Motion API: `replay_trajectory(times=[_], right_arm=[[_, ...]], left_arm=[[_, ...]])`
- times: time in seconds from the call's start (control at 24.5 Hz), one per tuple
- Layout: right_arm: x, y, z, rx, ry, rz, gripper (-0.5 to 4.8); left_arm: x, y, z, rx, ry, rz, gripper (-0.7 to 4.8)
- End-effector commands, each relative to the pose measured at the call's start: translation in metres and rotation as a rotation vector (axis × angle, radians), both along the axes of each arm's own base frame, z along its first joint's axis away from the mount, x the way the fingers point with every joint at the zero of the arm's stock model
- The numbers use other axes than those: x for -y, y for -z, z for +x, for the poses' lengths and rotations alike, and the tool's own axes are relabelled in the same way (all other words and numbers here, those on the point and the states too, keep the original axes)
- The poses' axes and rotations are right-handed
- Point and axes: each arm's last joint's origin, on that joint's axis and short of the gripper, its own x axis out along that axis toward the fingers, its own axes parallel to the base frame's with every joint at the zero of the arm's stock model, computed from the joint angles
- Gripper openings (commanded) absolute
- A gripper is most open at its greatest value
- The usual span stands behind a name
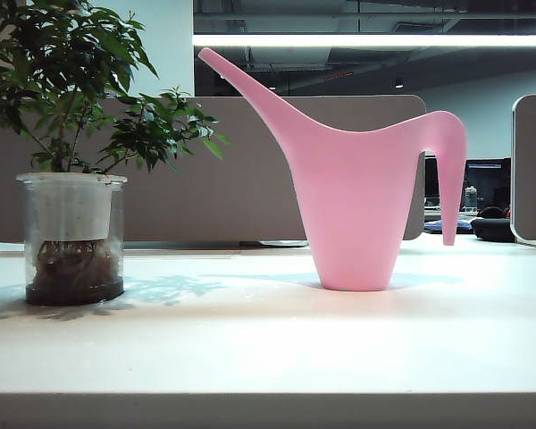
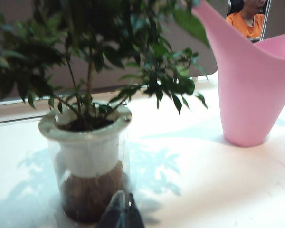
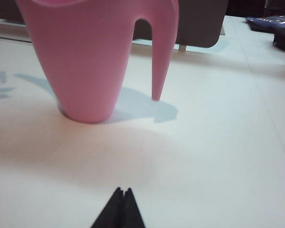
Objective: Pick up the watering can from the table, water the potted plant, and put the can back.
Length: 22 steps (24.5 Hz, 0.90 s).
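Watering can (image 1: 353, 210) upright on table (image 1: 268, 349), untouched, right of centre in exterior view; spout up and toward potted plant (image 1: 71, 170), handle arching down on far side, tip hanging free above tabletop. Neither arm visible in exterior view.

Right gripper (image 3: 122, 192): only dark fingertips visible at frame edge, pressed together, nothing between them. Well above bare table, pointing at can base (image 3: 88, 71), well apart from it. Drooping handle (image 3: 162, 52) nearer gripper's line than body; soft shadow of can on tabletop (image 3: 218, 142) between.

Left gripper (image 2: 123, 199): dark tips seen at frame edge, apparently pressed together w/ nothing held, though view blurred and tips overlap jar, so not certain. Near potted plant (image 2: 88, 156), just in front of clear jar; contact can't be judged. White inner pot, roots and dark soil visible thru glass; leaves spreading wide above. Pink can (image 2: 251, 90) beyond plant, apart from it, on white table (image 2: 213, 190).

Grey partition panels behind table (image 1: 232, 170); person in orange top (image 2: 247, 21) beyond can in left wrist view.
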Motion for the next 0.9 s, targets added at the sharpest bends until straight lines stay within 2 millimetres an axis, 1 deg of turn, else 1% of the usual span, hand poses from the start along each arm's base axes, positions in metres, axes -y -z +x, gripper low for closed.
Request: replay_trajectory(times=[0.04, 0.08, 0.24, 0.49, 0.73, 0.9], right_arm=[[-0.0012, 0.0056, 0.0035, 0.052, -0.01, 0.063, -0.01], [-0.0013, 0.0086, 0.0039, 0.038, -0.007, 0.068, -0.01], [-0.001, 0.0086, 0.004, 0.04, -0.002, 0.062, -0.01], [-0.0011, 0.0086, 0.004, 0.039, -0.006, 0.064, -0.01], [-0.0011, 0.0086, 0.004, 0.039, -0.006, 0.064, -0.01], [-0.0011, 0.0086, 0.004, 0.039, -0.006, 0.064, -0.01]], left_arm=[[0.0003, 0.0061, 0.0016, -0.009, -0.005, -0.021, -0.05], [-0.0004, 0.006, 0.0019, -0.006, -0.027, -0.021, -0.05], [-0.0029, 0.0036, 0.0025, 0.028, -0.117, 0.003, -0.05], [-0.002, 0.0007, 0.002, 0.057, -0.082, -0.007, -0.06], [-0.0026, 0.0009, 0.0022, 0.068, -0.105, 0.037, -0.06], [-0.0039, 0.0036, 0.0027, 0.043, -0.153, 0.062, -0.04]])
